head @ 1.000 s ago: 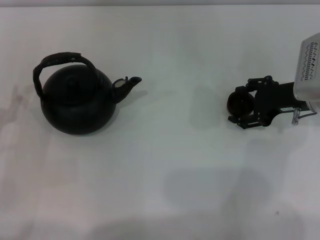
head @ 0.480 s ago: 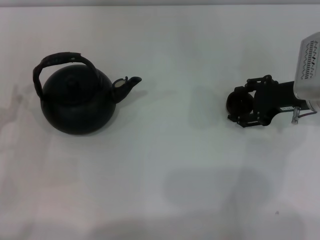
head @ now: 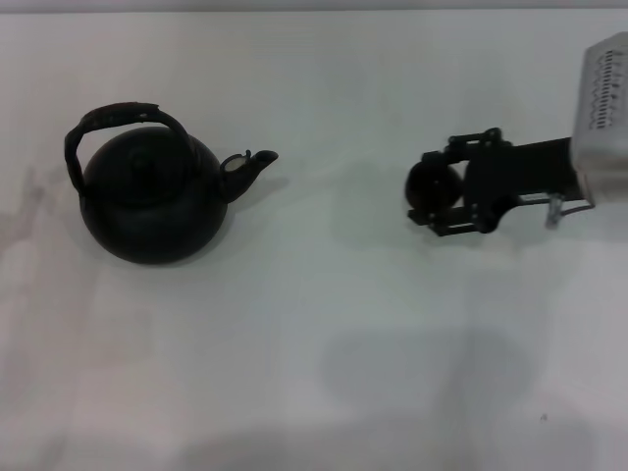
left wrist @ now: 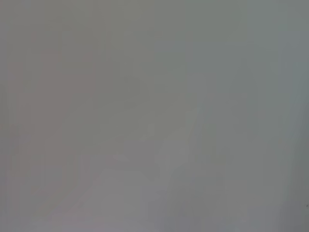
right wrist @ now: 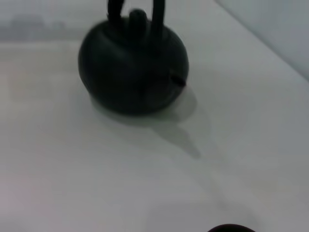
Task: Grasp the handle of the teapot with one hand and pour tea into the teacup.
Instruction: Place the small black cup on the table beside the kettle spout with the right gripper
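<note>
Right now the teapot sits upright on the white tabletop, on the robot's left side in the head view, nothing touching it. Its handle arches over the lid, free of any grip. Spout points toward the robot's right, toward the other arm. Lid knob shows in the right wrist view, framed between the two sides of the hoop.

Right pincer reaches in from the right edge of the head view, fingers pointed at the teapot, well apart from it with bare tabletop between. It is closed around the teacup, a small dark round shape sitting between the black fingers at the tip. Whether the teacup rests on the tabletop or is lifted off it, can't tell from this angle. Pale arm housing sits behind the pincer at the frame edge.

Right wrist view: teapot fills the upper middle, body round and matte, spout facing the camera, shadow falling on the tabletop in front of it. A dark curved sliver at the picture's lower edge is the teacup rim.

Left pincer: not seen in the head view. Left wrist view shows only a plain grey surface, so nothing to say about its fingers.
</note>
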Motion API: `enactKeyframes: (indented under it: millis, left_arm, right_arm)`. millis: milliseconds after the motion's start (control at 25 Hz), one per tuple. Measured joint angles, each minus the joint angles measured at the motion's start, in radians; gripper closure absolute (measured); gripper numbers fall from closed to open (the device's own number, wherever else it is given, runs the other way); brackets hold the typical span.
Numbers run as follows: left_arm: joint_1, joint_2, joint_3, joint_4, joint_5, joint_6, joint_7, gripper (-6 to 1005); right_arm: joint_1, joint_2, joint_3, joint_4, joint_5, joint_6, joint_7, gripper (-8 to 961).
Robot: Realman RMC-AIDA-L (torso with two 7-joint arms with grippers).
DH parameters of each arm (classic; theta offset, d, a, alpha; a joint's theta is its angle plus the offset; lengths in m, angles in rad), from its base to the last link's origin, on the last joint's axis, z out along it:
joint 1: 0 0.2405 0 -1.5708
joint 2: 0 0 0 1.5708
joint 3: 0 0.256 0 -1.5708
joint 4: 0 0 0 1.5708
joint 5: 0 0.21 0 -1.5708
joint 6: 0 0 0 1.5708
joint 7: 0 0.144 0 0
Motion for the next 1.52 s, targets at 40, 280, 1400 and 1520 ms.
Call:
enactKeyframes:
  millis: [40, 280, 1400, 1520]
  left_arm:
    - [-0.001, 0.0, 0.0, 0.0, 0.0, 0.0, 0.0, 225]
    - [-0.002, 0.0, 0.001, 0.0, 0.004, -0.012, 0.0, 224]
    - [0.031, 0.0, 0.006, 0.002, 0.026, -0.054, 0.005, 225]
    - [0.03, 0.0, 0.007, 0.01, 0.025, -0.059, 0.005, 225]
  right_arm:
    - [0.005, 0.002, -0.016, 0.001, 0.011, -0.004, 0.0, 213]
    - [0.056, 0.007, -0.183, 0.021, 0.088, -0.105, 0.022, 213]
    - [0.117, 0.004, -0.416, 0.05, 0.109, -0.278, 0.092, 212]
    - [0.109, 0.005, -0.42, 0.049, 0.109, -0.293, 0.086, 212]
